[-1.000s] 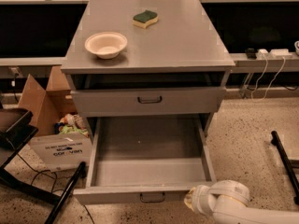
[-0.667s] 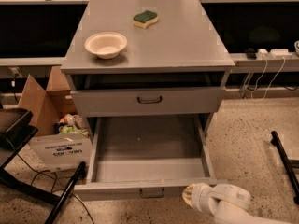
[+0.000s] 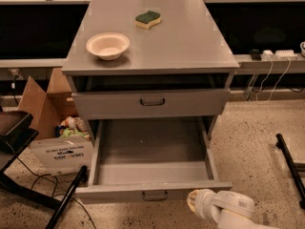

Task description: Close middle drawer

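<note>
The middle drawer (image 3: 152, 192) is pulled far out at the bottom of the grey cabinet (image 3: 190, 51). It has a wide, low front panel with a small dark loop handle (image 3: 155, 195), and its long grey tray (image 3: 150, 147) is empty. My gripper (image 3: 193, 202) is at the end of the white arm (image 3: 228, 211), at the bottom right. It is right in front of the right part of the drawer's front panel, to the right of the handle. Whether it touches the panel does not show.
Above the open drawer is a shut grey drawer with a taller front (image 3: 152, 103). A white bowl (image 3: 107, 45) and a green-yellow sponge (image 3: 147, 18) lie on the cabinet top. A cardboard box (image 3: 55, 137) and a dark chair (image 3: 14, 128) stand at the left, and a black bar (image 3: 290, 166) at the right.
The white arm's end has shifted slightly left along the drawer front. The drawer stands slightly less far out than before.
</note>
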